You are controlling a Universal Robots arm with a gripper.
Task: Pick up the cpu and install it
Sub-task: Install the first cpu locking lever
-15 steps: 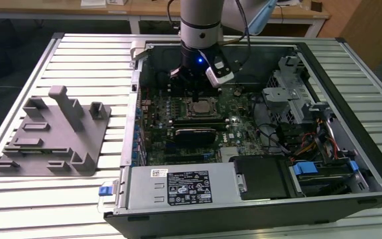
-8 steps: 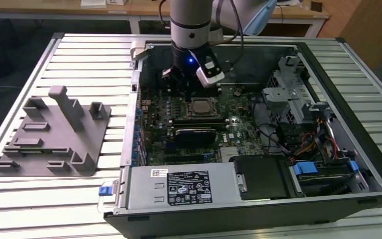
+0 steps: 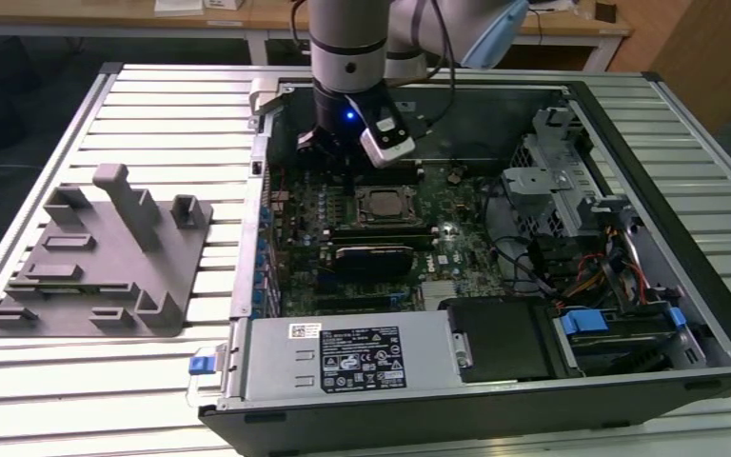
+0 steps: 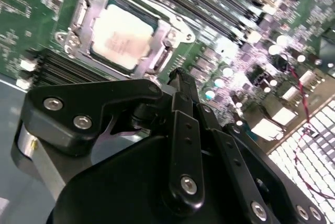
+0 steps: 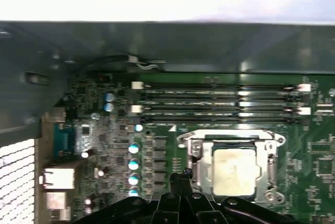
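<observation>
Pincer (image 4: 178, 75) apparently just beside socketed cpu (image 4: 121, 35).

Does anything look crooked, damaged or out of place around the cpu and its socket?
Nothing stands out. The cpu lies flat and square inside the socket frame in both wrist views, with no tilt visible. The gripper is beside the socket, holding nothing.
</observation>
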